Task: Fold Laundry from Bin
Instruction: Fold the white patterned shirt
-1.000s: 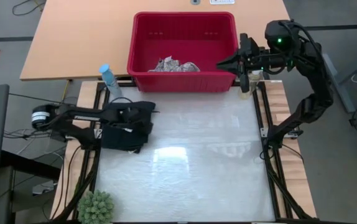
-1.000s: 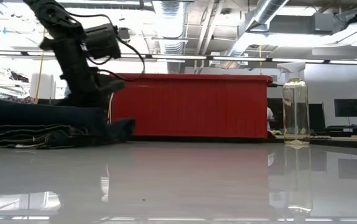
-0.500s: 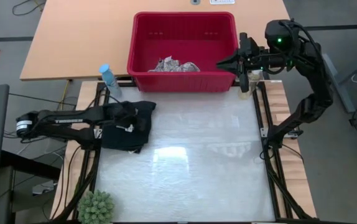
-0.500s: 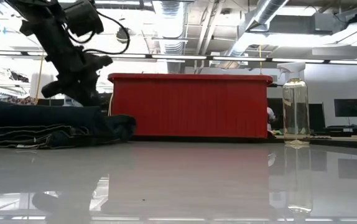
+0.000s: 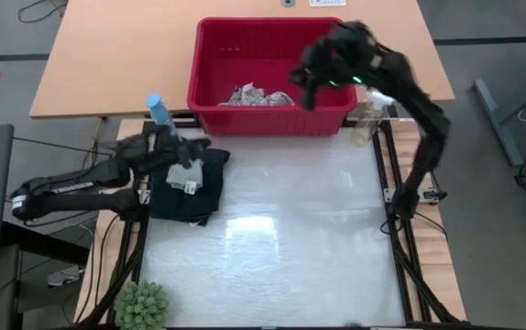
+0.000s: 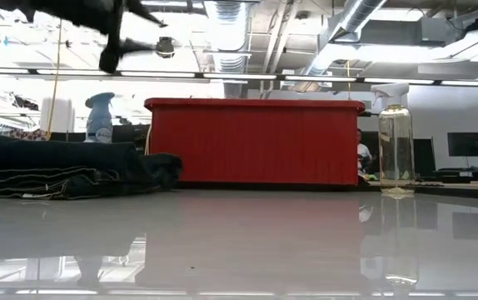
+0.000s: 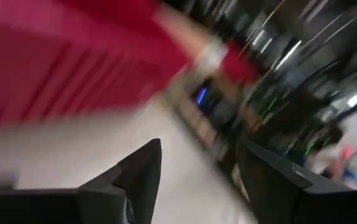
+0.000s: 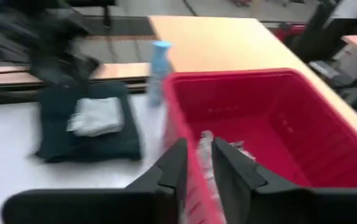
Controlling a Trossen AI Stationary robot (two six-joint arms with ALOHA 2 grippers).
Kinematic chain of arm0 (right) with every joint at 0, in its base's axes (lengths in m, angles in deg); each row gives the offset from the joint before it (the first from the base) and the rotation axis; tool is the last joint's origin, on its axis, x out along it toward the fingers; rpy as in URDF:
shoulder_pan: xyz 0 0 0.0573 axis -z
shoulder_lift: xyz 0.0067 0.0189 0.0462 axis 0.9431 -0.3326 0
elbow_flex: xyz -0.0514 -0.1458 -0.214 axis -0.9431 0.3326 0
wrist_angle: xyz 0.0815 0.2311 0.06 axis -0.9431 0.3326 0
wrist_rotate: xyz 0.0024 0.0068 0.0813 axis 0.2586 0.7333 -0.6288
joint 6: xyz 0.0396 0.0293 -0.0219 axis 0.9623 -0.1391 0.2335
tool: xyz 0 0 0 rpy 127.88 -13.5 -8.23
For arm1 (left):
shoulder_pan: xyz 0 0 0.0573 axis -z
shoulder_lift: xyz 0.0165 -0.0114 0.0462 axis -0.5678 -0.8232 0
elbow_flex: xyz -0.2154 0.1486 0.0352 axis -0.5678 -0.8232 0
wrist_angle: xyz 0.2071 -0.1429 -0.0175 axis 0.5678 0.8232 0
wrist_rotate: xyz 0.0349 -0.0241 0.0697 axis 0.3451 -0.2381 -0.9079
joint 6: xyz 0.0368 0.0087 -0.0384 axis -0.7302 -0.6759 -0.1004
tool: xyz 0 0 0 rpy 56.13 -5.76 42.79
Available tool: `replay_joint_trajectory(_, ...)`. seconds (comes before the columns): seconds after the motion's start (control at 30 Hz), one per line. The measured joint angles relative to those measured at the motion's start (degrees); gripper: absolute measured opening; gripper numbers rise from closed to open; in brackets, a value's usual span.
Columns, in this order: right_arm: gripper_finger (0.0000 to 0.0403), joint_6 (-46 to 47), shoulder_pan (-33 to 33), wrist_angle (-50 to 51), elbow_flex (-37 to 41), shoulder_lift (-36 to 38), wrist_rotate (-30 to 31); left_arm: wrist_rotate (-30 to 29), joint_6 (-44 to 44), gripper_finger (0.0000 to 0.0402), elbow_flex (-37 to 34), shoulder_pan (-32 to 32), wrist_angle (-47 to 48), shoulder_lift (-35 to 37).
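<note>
The red bin (image 5: 210, 64) stands at the table's far edge, and a white leaf-print cloth (image 5: 261, 95) lies crumpled on its floor. At the table's left, dark folded trousers (image 5: 190, 194) lie flat with a small grey cloth (image 8: 97, 117) resting on top. My left gripper (image 7: 198, 168) hovers open above the pile (image 6: 52, 167), pointing level, with nothing between its fingers. My right gripper (image 8: 197, 155) hangs over the bin's right part (image 5: 301, 84). Its fingers are a narrow gap apart and hold nothing.
A blue spray bottle (image 5: 159, 115) stands just beyond the folded pile, left of the bin. A clear spray bottle (image 5: 366, 124) stands at the bin's right near corner. A small green plant (image 5: 142, 305) sits at the near left corner. The white table top (image 5: 290, 238) lies bare.
My left gripper has risen off the folded trousers and tipped from pointing down to level, leaving the pile and the grey cloth in place. My right gripper has swung from beside the bin's right wall toward the table's left and now hangs over the bin.
</note>
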Motion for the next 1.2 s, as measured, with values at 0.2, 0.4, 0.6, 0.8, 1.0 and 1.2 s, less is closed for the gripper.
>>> replay_joint_trajectory(0.2, 0.0154, -1.3, 6.5, -15.0, 0.1, -9.3, 2.5, -13.1, -11.0, 0.0199, 0.0, 0.0, -13.2, 4.4)
replay_joint_trajectory(0.4, 0.0150, -1.3, 12.9, -25.8, 0.0, -18.5, 13.6, -24.4, -17.3, 0.0199, 0.1, -1.1, -14.9, 3.9)
replay_joint_trajectory(0.6, 0.0141, -8.2, 17.2, -33.6, 0.0, -27.8, 16.8, -31.2, -13.7, 0.0199, 0.1, -3.9, -15.2, 0.3)
replay_joint_trajectory(0.8, 0.0136, -14.8, 18.5, -31.2, 0.1, -34.1, 15.0, -32.1, -11.1, 0.0199, 0.1, -7.2, -15.0, -4.6)
replay_joint_trajectory(1.0, 0.0136, -7.4, 18.2, -24.4, 0.0, -35.3, 6.7, -31.9, -5.0, 0.0199, 0.1, -11.3, -14.9, -8.8)
replay_joint_trajectory(1.2, 0.0136, -7.1, 17.1, -19.2, 0.0, -35.2, 3.2, -24.4, -4.5, 0.0199, 0.1, -15.3, -14.1, -11.6)
